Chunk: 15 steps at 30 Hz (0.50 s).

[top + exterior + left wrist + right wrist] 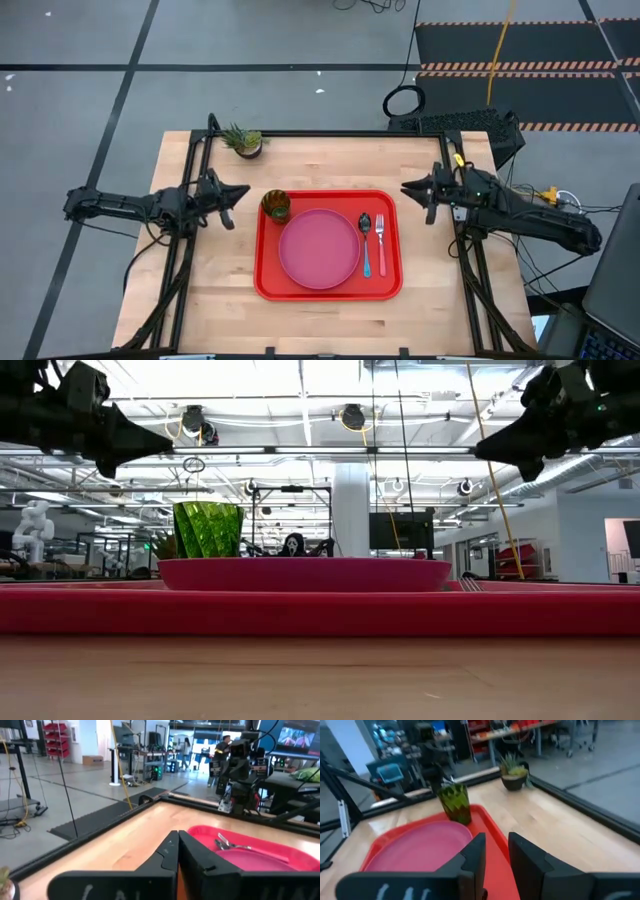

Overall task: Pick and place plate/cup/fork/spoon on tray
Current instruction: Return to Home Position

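Note:
The red tray lies at the table's middle. On it lie the pink plate, the dark green cup upright at its far left corner, and the blue-handled spoon and the pink-handled fork side by side to the right of the plate. My left gripper is shut and empty, in the air just left of the tray beside the cup. My right gripper hangs just right of the tray's far right corner, empty, with a narrow gap between its fingers.
A small potted spiky plant stands near the table's far edge, left of centre. A black frame runs along the table's far edge and sides. Bare wood shows between the tray and the far edge, and more near the front edge.

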Available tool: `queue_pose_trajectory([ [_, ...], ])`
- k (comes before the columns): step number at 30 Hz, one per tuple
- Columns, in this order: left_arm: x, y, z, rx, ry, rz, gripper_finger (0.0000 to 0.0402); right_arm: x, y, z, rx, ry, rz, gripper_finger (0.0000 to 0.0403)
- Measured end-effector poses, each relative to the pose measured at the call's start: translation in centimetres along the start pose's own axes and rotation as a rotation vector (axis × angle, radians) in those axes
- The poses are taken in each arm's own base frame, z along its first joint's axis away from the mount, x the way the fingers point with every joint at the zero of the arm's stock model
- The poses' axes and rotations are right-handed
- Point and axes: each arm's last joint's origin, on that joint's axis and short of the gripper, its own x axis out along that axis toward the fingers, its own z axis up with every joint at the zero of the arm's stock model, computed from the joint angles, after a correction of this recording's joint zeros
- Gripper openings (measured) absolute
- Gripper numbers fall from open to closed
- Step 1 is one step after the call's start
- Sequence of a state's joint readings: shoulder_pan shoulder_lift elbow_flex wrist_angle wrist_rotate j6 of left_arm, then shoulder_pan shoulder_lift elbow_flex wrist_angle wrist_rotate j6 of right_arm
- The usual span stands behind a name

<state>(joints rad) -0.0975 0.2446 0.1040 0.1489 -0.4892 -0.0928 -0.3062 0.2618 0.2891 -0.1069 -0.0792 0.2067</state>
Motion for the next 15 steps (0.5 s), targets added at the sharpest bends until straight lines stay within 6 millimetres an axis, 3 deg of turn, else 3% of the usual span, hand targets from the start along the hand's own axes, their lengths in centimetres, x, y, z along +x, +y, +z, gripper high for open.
queue_pose_trajectory([
  [11,-0.5,0.2,-0.1,-0.02,0.008,-0.024,0.001,0.6,-0.5,-3.9,-0.027,-0.109,0.085,0.0077],
  [15,-0.9,0.3,0.1,-0.021,-0.009,-0.058,0.0004,0.2,-0.3,-3.4,-0.03,-0.196,0.129,0.0077],
])
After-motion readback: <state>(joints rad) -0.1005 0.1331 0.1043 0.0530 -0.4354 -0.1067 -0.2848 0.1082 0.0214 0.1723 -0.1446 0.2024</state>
